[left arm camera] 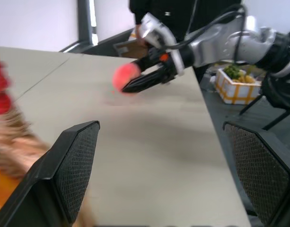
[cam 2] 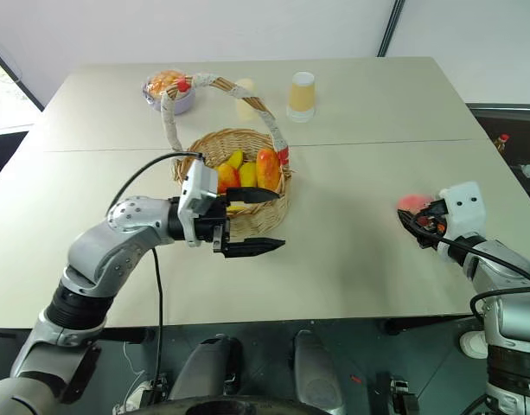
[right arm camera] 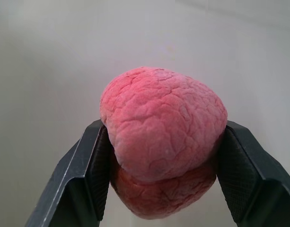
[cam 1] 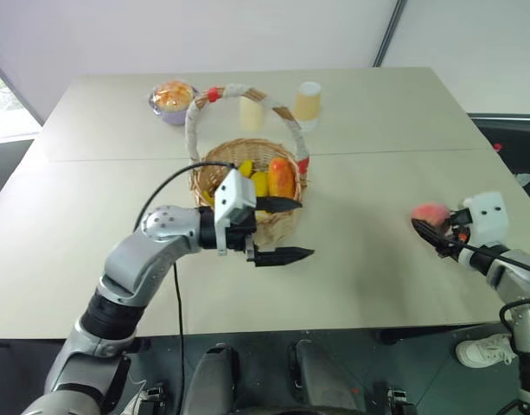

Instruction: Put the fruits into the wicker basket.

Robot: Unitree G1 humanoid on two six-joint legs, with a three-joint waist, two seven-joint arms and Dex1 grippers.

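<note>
While my right hand pinches the peach near the surface's right edge, the wicker basket lies well off to its left; my left hand, fingers spread and empty, hovers against the basket's front.

Head stereo overhead, wrist cams close

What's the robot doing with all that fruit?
It is filling the wicker basket with toy fruits. A mango and yellow fruits already lie inside. The right gripper has its fingers against both sides of the pink peach just above the table. The left gripper hovers open beside the basket.
</note>
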